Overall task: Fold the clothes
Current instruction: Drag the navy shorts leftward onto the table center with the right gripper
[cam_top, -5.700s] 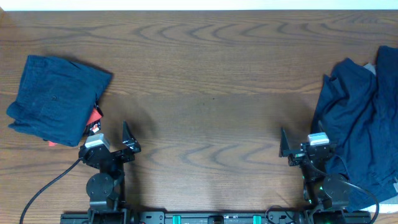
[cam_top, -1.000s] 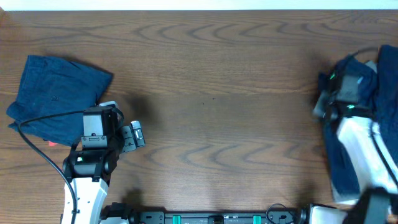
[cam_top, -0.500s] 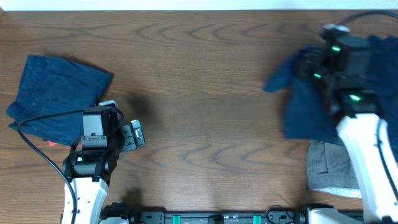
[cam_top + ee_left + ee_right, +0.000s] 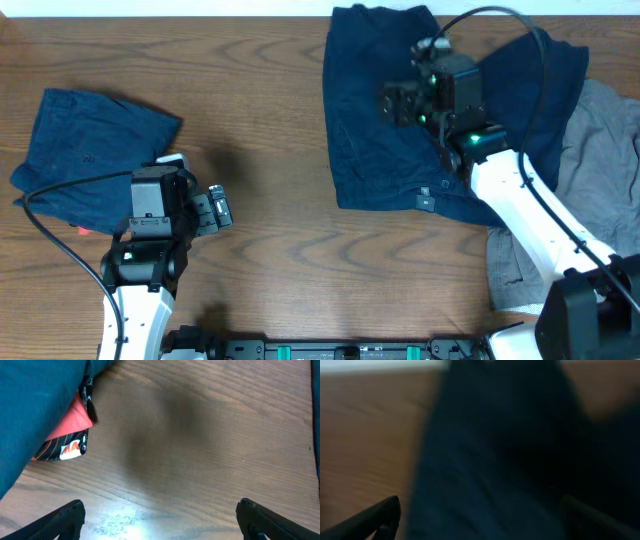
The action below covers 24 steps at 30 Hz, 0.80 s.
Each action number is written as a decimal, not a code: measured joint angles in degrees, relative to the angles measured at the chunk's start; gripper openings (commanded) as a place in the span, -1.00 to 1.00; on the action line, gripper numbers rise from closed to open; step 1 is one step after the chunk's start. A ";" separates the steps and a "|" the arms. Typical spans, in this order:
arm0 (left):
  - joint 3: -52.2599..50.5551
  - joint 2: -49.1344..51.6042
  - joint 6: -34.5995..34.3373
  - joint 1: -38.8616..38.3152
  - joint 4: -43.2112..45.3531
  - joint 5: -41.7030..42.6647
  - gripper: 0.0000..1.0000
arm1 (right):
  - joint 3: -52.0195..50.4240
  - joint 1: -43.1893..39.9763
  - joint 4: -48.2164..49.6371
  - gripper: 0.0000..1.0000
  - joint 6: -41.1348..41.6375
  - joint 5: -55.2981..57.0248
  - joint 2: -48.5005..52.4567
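Observation:
A navy garment lies spread and wrinkled at the table's upper middle. My right gripper hovers over its top part with its fingers wide apart; the blurred right wrist view shows the dark cloth under the open jaws. A folded navy garment lies at the far left, with a red-orange tag sticking out from under it. My left gripper is open and empty over bare wood to the right of that pile; its fingers frame the tabletop.
A grey garment lies at the right edge, partly under the navy one, and reaches toward the front right. The wooden table shows between the two navy garments. A cable crosses the folded pile.
My right arm swung from the right edge to the upper middle, dragging the navy garment with it and uncovering the grey garment. The left arm has stayed still over the last second.

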 measured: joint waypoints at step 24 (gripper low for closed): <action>0.09 26.60 -26.60 -16.22 26.43 21.29 0.96 | 0.04 -36.96 -34.73 0.99 8.72 10.60 -1.03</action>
